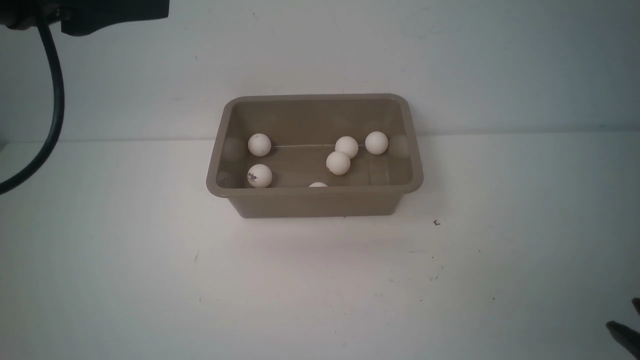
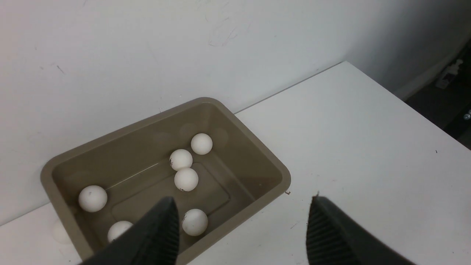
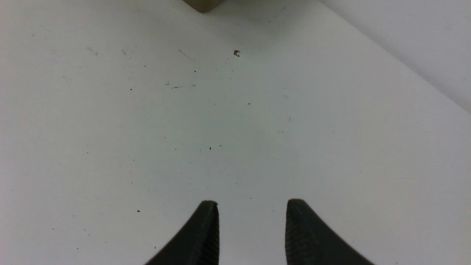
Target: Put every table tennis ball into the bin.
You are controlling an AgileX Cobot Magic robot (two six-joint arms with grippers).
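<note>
The left arm (image 1: 100, 15) hangs high at the far left of the front view, a dark cable (image 1: 52, 115) looping down from it. Its left gripper (image 2: 243, 228) stands with jaws spread wide — nothing between them. The right gripper (image 3: 252, 228) sits low at the near right, jaws partly open, empty — only their tips show.

The left arm (image 1: 100, 15) is a black housing trailing a thick dark cable (image 1: 52, 110), seen left of the bin (image 1: 315, 200). Both grippers' black fingers (image 2: 331, 232) taper to points, their inner faces finely ribbed.
</note>
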